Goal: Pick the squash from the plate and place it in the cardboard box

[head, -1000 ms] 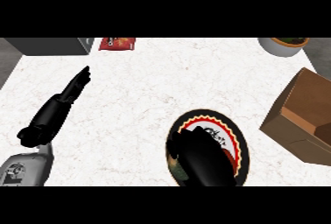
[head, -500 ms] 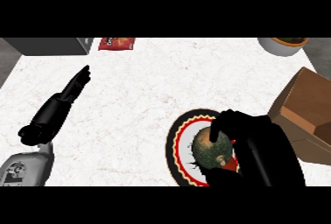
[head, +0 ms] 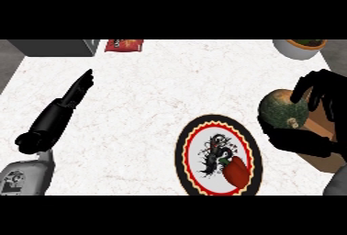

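Bright, even light from above on the white counter (head: 156,105) — no glare, faint soft shadows (barely any under the plate (head: 188,151)); edges slightly soft throughout.

The right hand (head: 318,114) has lifted the squash (head: 281,110) off the plate (head: 188,151) and carried it toward three o'clock, to the cardboard box (head: 324,126); the plate's centre design is now uncovered.

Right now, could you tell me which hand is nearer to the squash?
Right. The right hand is curled round the squash, holding it at the cardboard box; the left hand rests open far across the counter.
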